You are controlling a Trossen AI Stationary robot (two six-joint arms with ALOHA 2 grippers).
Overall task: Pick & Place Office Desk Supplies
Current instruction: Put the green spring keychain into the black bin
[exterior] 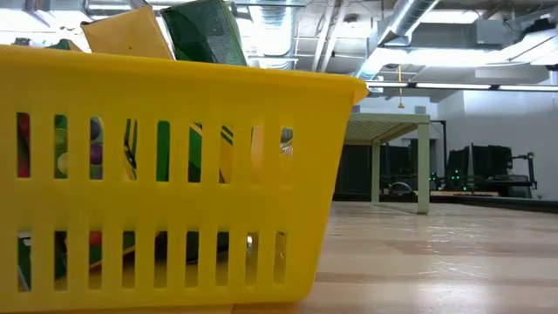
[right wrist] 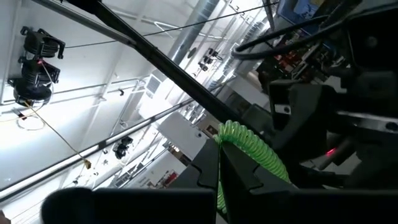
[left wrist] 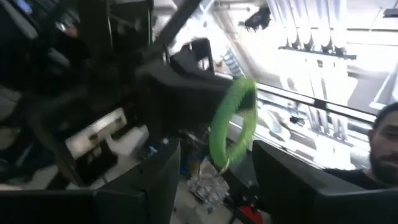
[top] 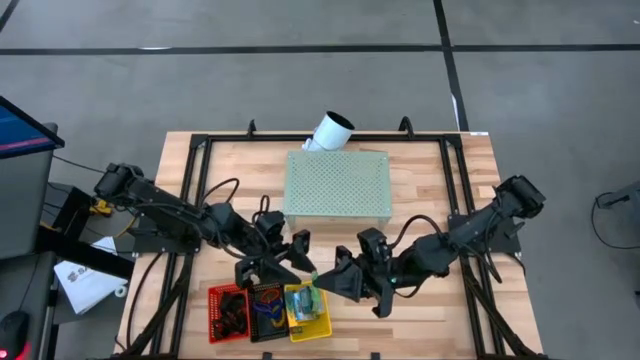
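Observation:
A green coiled loop (left wrist: 231,121) hangs in the air between my two grippers, above the baskets at the table's near edge. My right gripper (right wrist: 219,177) is shut on it, and in the high view it sits right of the loop (top: 330,280). My left gripper (left wrist: 214,186) faces it from the left (top: 300,262). It is open, with one finger on each side of the loop's lower end; whether they touch it I cannot tell. The yellow basket (top: 307,312) holds printed crayon boxes (exterior: 122,35) that stick up above its rim. My right gripper pinches the green loop between its two fingertips at one part of the coil (right wrist: 225,142). The fingers come from the table's right, slanting upward. The loop is lifted clear, and the rest of it curves away from the fingers (right wrist: 267,163) toward my left gripper.
A red basket (top: 228,312) and a black basket (top: 268,310) stand beside the yellow one at the near edge, both with small items inside. The pale green perforated stand is mid-table and a white tube (top: 330,130) at the far edge. A person shows in the room (left wrist: 382,149).

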